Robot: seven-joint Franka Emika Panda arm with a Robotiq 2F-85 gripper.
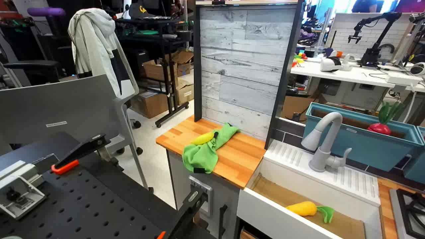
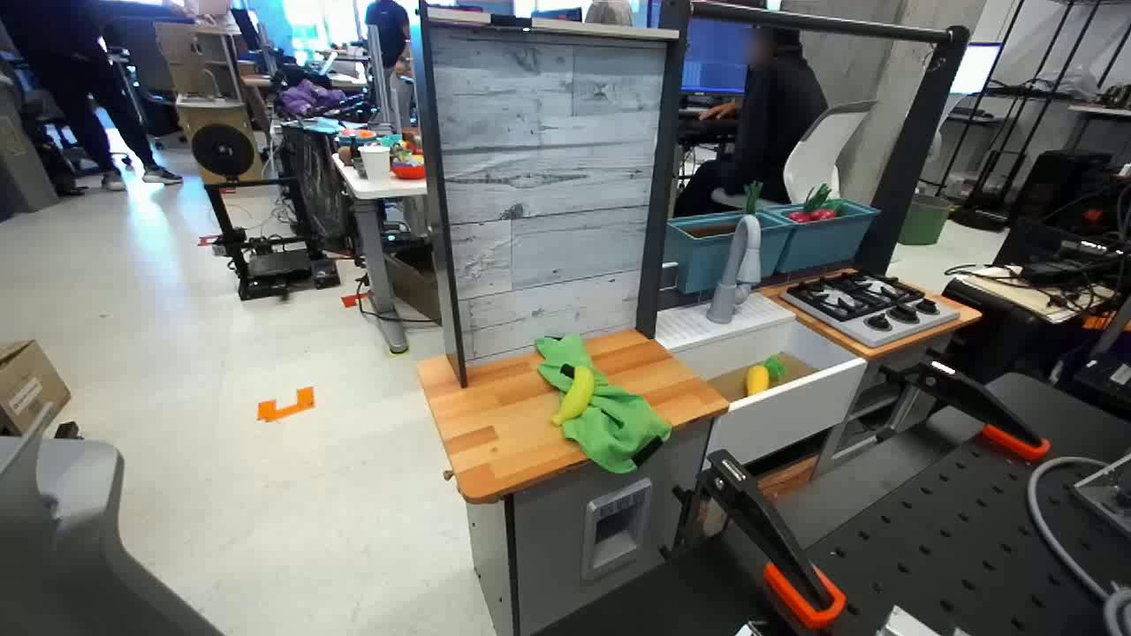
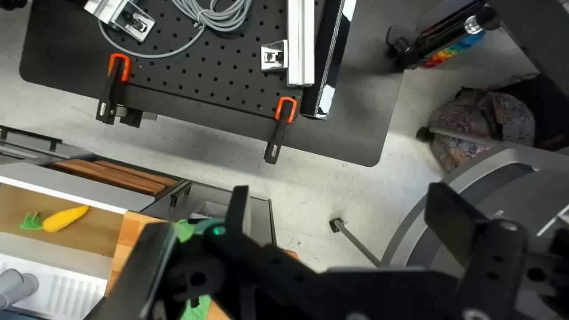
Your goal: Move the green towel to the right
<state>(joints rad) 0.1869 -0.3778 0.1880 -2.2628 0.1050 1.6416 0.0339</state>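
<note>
Black gripper (image 3: pixel 340 200) spread wide, empty. In an exterior view, the bunched green cloth towel (image 1: pixel 202 156) overhangs the orange-brown wooden worktop (image 1: pixel 236 160) at 7 o'clock; the move seems undone.

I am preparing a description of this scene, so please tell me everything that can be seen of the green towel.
The green towel looks like soft cloth, with small black patches at both ends. It lies rumpled on the wooden counter, one end drooping over the front edge. A yellow banana rests on it. Whether it touches the grey board behind, I cannot tell. In the wrist view, the open pincer hides much of it.
</note>
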